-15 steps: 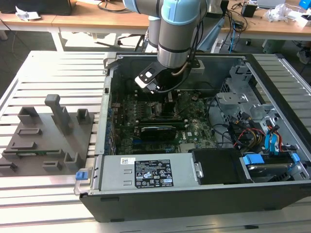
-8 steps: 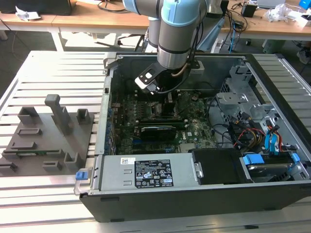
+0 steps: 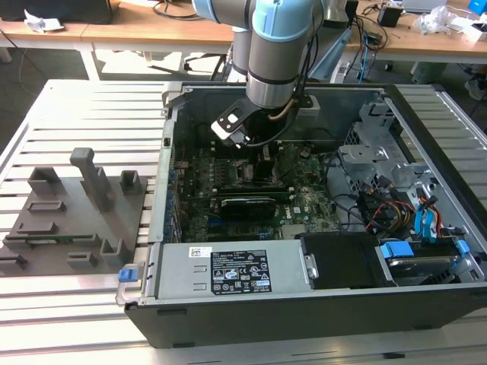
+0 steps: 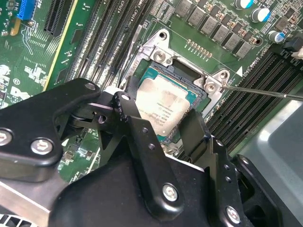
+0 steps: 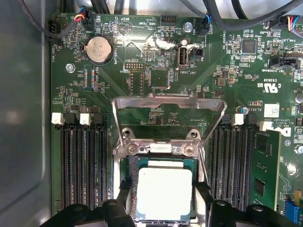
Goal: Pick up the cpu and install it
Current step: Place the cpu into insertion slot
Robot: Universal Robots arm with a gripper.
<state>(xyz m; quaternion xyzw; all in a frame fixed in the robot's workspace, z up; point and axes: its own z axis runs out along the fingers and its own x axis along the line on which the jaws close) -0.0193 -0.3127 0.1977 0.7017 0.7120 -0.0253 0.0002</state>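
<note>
Down inside the open computer case (image 3: 319,300), which lies on the slatted metal desk (image 3: 84,106), the arm (image 3: 274,53) holds its claw (image 5: 163,201) over the motherboard (image 5: 142,71). Its fingers (image 5: 124,194) are parted on either side of the cpu (image 5: 164,187), which lies level within the black socket frame; whether it is fully seated I cannot tell. In the second wrist view the claw (image 4: 161,123) straddles the cpu (image 4: 163,106) likewise. The socket's metal load plate (image 5: 165,100) stands hinged open between the memory slots (image 5: 80,165). A grey fixture tray (image 3: 68,220) rests near the desk's edge at the exterior view's left, apart from the case.
</note>
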